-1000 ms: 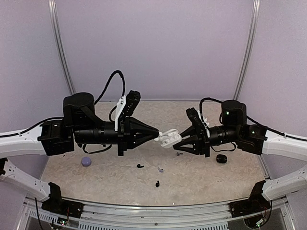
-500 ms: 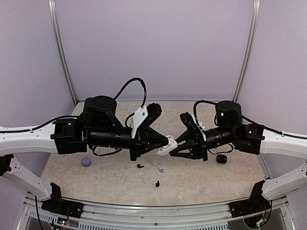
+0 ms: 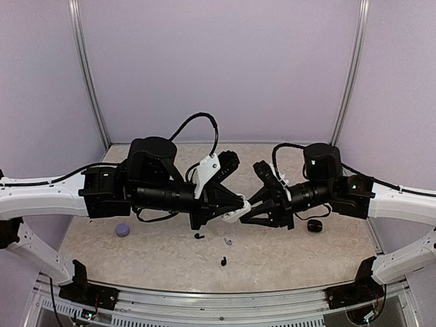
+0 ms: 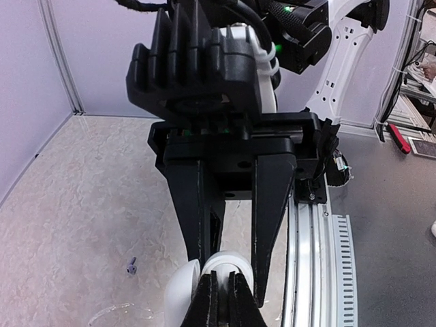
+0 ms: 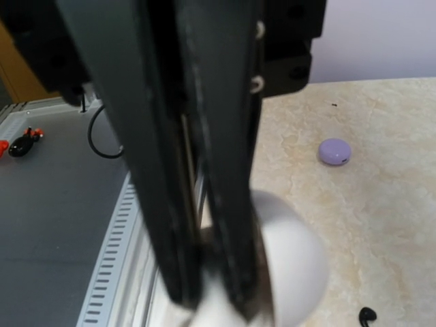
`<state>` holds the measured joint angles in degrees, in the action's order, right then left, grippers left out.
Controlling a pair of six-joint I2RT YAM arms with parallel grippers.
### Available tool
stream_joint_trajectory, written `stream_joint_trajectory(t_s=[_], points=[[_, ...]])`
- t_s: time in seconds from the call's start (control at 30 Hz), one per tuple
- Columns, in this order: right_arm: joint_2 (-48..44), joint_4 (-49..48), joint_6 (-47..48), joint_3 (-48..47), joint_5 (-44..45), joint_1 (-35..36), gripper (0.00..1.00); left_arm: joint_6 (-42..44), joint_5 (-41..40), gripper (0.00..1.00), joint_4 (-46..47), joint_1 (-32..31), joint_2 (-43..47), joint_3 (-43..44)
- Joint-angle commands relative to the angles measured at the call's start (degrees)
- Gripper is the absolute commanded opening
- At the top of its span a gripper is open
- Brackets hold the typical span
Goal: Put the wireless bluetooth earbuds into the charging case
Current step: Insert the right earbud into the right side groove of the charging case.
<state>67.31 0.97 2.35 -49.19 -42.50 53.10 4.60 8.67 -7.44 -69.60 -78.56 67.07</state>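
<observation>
Lavender case (image 3: 122, 229): well left of white case (image 4: 178, 296).
My left pincer (image 4: 219, 300): tips together, at white case.
Black earbud (image 3: 199, 236), lavender earbud (image 3: 227, 240), second black earbud (image 3: 223, 260): on table (image 3: 157, 262), below white case.
My right pincer (image 3: 247, 206): clamped on white case.

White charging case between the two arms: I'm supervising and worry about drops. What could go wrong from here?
1. The white pebble-shaped plastic case seems clamped only in the right gripper's jaws, above the table; a push from the shut left gripper could slip it out.
2. Both grippers crowd the case, partly hiding it from the top view, so misalignment may go unnoticed.
3. A small black earbud and a pale lavender earbud lie below; a dropped case could scatter them.
</observation>
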Motion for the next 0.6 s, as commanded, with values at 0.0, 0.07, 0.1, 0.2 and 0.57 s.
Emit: stream_joint_trajectory(t_s=[0.0,0.07,0.1,0.2,0.57], points=[[-0.31,-1.49,0.64,-1.88,-1.14,0.71,0.00,1.68,0.42,0.00,-2.94,-0.45,-1.74,1.58],[-0.49,-1.65,0.64,-1.88,-1.24,0.73,0.00,1.84,0.85,0.00,-3.66,-0.45,-2.36,1.78],[-0.64,-1.72,0.64,-1.75,-1.27,0.69,0.00,1.91,0.97,0.00,-4.01,-0.45,-2.82,1.97],[-0.78,-1.71,0.55,-1.48,-1.14,0.68,0.00,1.48,-0.12,0.04,-4.66,-0.45,-3.42,2.88],[-1.06,-1.65,0.73,-0.24,-0.41,0.69,0.00,3.20,-4.14,0.26,-6.09,-0.36,1.13,6.57]])
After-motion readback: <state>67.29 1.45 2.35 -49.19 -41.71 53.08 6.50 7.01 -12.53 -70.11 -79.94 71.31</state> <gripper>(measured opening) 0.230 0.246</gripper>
